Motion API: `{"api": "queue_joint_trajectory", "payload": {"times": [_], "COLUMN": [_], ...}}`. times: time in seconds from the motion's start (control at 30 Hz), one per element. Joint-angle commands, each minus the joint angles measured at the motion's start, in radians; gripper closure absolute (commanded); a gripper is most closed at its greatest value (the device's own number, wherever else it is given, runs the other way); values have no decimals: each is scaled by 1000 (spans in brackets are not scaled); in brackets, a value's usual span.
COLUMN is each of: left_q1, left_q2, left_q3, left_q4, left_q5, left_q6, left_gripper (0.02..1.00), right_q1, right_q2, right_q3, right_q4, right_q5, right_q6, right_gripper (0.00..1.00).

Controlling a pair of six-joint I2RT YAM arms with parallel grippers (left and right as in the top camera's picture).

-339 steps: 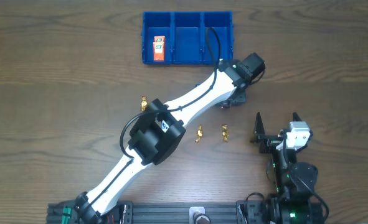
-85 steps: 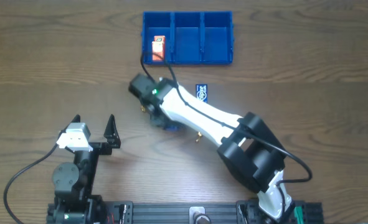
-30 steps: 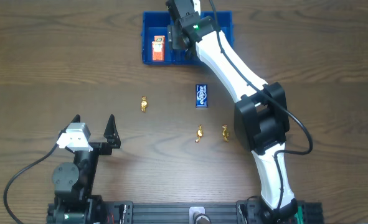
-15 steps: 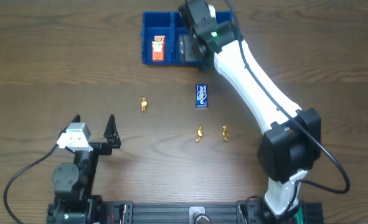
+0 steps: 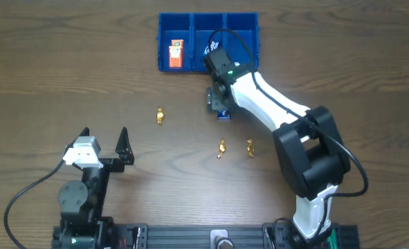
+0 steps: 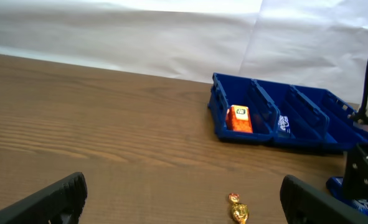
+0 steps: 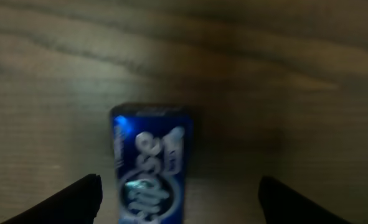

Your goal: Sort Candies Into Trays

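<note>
A blue tray (image 5: 190, 68) with three compartments stands at the far side of the table. Its left compartment holds an orange candy (image 5: 177, 52) and its middle one a blue candy (image 5: 210, 48). Another blue-wrapped candy (image 5: 223, 115) lies on the wood just in front of the tray. My right gripper (image 5: 218, 104) hangs open close above it, and that candy (image 7: 149, 171) lies between the fingers (image 7: 71, 202) of the right gripper (image 7: 179, 193). My left gripper (image 5: 104, 142) is open and empty near its base at the left.
Three gold-wrapped candies lie on the table: one (image 5: 160, 115) left of centre and two (image 5: 221, 148) (image 5: 250, 146) side by side in the middle. The left wrist view shows the tray (image 6: 258, 140), a gold candy (image 6: 238, 210) and the right gripper (image 6: 364, 171).
The right arm has come back from over the tray's middle compartment, where a blue candy now lies, down to the blue candy on the table. The left arm has moved back near its base.
</note>
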Motion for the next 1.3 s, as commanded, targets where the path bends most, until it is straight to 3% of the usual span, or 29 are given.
{"api": "queue_joint_trajectory", "payload": {"times": [0.03, 0.43, 0.9, 1.13, 1.3], "left_q1": [4, 4, 4, 4, 4], "left_q2": [-6, -6, -6, -6, -6], "left_q3": [-16, -16, -16, -16, -16], "left_q4": [-38, -38, -38, -38, -38], "left_q5": [17, 17, 17, 17, 17], "left_q6": [6, 6, 6, 6, 6], "left_gripper": [23, 23, 23, 23, 20], "right_q1": [30, 25, 20, 31, 57], "right_q2": [44, 78, 78, -11, -136], "right_q3": [-5, -5, -5, 2, 132], "right_q4": [16, 10, 10, -15, -131], "right_q5": [-20, -28, -31, -24, 68], "right_q6": [43, 81, 83, 78, 79], "right_gripper": [167, 290, 713, 737, 737]}}
